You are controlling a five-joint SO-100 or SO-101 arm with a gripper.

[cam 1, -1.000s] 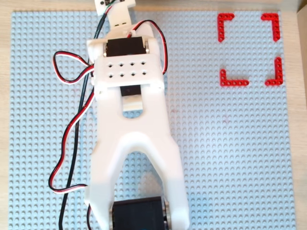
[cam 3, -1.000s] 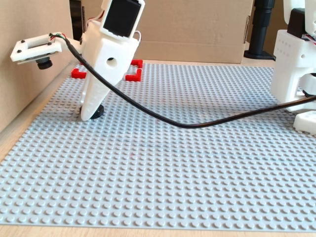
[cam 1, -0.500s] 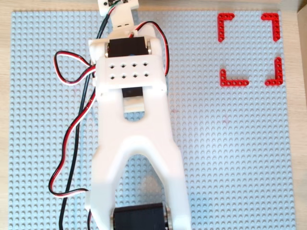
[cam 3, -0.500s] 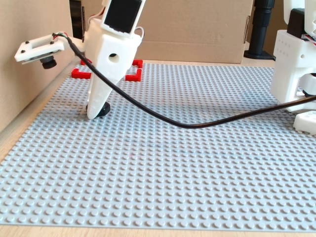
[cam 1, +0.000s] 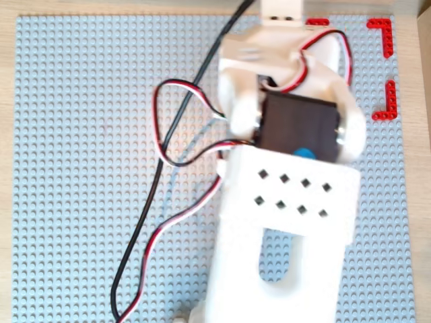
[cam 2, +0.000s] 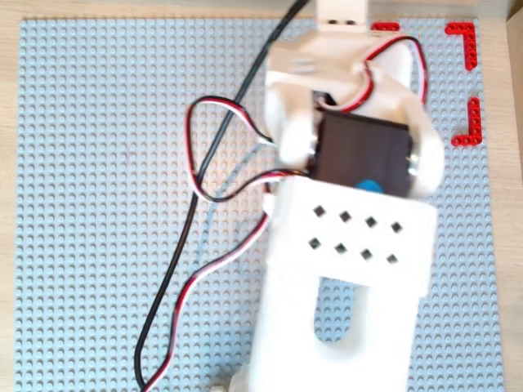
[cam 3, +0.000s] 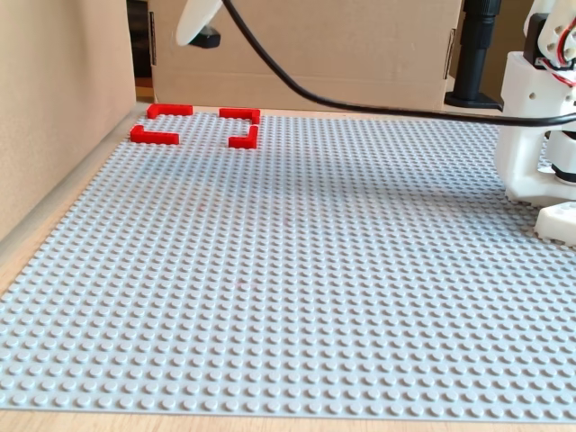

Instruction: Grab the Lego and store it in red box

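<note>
1. Under the gripper (cam 3: 198,22) and all around it lies a large grey studded baseplate (cam 3: 297,270), which rests on a pale wooden table (cam 3: 36,243).
2. Behind the gripper in the fixed view stands a brown cardboard wall (cam 3: 342,45). A second tan panel (cam 3: 54,99) closes off the side to the gripper's left in that view.
3. Below the gripper in the fixed view sits the red box (cam 3: 155,135), at the far corner of the baseplate. It is four thin red L-shaped studded corners with gaps between them, and grey studs show inside the outline.
4. In both overhead views the gripper (cam 1: 279,10) runs off the top edge, with the red box (cam 1: 380,25) just to its right. The white arm (cam 1: 289,202) covers part of the box's left side.
5. A black cable (cam 3: 360,106) trails from the gripper across to the arm's white base (cam 3: 535,153) at the right of the fixed view.
6. Only one white fingertip shows, so I cannot tell whether the jaws are apart or closed.
7. A small dark shape (cam 3: 209,38) sits just beside that fingertip. It is too cropped to say whether this is the Lego, and no view shows the Lego clearly.
</note>
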